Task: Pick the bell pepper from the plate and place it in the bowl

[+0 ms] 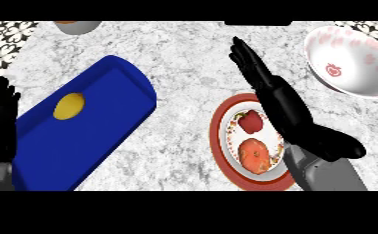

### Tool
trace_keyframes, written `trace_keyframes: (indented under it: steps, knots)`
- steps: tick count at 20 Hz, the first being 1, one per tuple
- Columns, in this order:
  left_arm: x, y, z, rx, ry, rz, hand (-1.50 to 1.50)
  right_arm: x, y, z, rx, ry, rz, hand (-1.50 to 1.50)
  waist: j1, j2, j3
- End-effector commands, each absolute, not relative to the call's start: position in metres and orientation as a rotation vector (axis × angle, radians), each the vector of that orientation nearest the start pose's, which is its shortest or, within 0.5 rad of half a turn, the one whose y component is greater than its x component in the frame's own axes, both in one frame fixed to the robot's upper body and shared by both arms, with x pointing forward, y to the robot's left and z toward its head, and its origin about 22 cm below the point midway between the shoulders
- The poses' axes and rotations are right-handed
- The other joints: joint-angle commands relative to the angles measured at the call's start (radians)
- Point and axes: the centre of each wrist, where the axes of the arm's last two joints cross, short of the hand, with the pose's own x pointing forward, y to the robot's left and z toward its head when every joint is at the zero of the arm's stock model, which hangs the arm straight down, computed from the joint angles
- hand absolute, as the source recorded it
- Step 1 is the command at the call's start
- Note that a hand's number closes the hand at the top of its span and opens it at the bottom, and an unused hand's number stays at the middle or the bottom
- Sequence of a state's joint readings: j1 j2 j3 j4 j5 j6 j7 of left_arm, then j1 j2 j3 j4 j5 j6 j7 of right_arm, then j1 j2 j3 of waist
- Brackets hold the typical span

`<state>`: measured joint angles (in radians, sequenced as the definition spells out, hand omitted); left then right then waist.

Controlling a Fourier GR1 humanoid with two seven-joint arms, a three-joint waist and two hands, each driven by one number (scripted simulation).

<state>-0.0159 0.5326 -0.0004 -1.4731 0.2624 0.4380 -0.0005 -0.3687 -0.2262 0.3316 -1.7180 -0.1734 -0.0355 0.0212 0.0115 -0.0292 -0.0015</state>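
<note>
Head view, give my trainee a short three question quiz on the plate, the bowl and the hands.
1. True or false: the bell pepper lies in the bowl.
2. What shares the plate with it? A) an orange-red fruit B) a spoon C) a mug
3. What yellow thing lies on the blue tray?

Key: 1 false, it is on the plate, beside the open right hand. 2 A. 3 a yellow fruit. The left hand rests at the left edge.

Head view looks steeply down (counter (pixel 192 73) close)
</note>
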Motion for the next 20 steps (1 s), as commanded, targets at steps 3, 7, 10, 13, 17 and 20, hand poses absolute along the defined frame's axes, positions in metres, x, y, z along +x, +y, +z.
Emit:
trace_keyframes:
  steps: [3,7,10,13,17,20]
  knots:
    - [0.255,0.301,0.042,0.286,-1.628,-0.085,0.0,0.281,-0.197,0.096,0.271,-1.977,0.379,1.5,-0.034,0.031,0.003]
    - [0.257,0.263,0.039,0.064,-1.608,-0.207,0.0,0.295,-0.254,0.119,-0.294,-1.986,0.725,1.5,-0.139,0.021,-0.017]
    - [0.254,0.232,0.047,-0.151,-1.609,-0.358,0.0,0.281,-0.249,0.029,-0.023,-1.886,0.344,-1.5,-0.018,0.037,0.004]
    - [0.268,0.201,0.041,-0.152,-1.594,-0.384,0.0,0.294,-0.237,0.001,0.005,-1.976,0.425,-1.5,-0.01,0.036,0.003]
    - [0.257,0.2,0.033,-0.168,-1.592,-0.396,0.0,0.319,-0.259,0.039,-0.247,-1.933,0.749,-1.5,-0.001,0.033,0.001]
    - [0.274,0.209,0.034,-0.17,-1.581,-0.383,0.0,0.323,-0.254,0.051,-0.353,-1.851,0.937,-1.5,-0.012,0.032,0.0]
